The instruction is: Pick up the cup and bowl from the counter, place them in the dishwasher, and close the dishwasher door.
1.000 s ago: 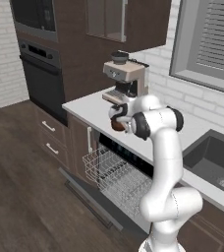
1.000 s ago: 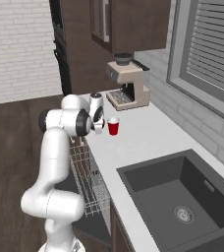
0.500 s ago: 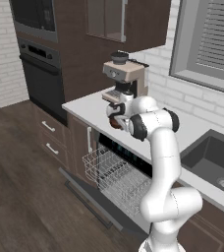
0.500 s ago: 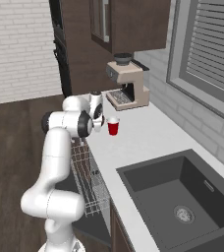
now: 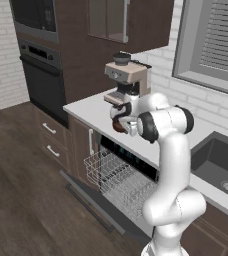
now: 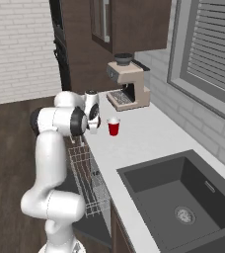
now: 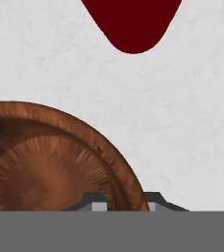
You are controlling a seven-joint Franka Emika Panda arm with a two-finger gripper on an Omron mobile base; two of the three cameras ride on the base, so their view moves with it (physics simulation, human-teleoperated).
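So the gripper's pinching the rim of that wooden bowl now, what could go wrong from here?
1. The gripper holds the bowl by one thin edge of its rim, so it may tilt or slip when lifted.
2. The red cup stands close by on the counter; a swing of the bowl could knock it over.
3. The dishwasher rack sits well below, so a drop could miss it.

The brown, wood-grained bowl (image 7: 50, 162) is seen upright on the pale bench (image 7: 192, 123), its rim straddled by the two fingertips (image 7: 95, 201). The red cup (image 6: 113, 127), white at rim and inside, stands upright on the bench near the bowl and in front of the coffee machine. The dishwasher (image 5: 131, 165) is open, its door (image 5: 93, 205) dropped flat and the wire rack (image 5: 118, 182) pulled out.
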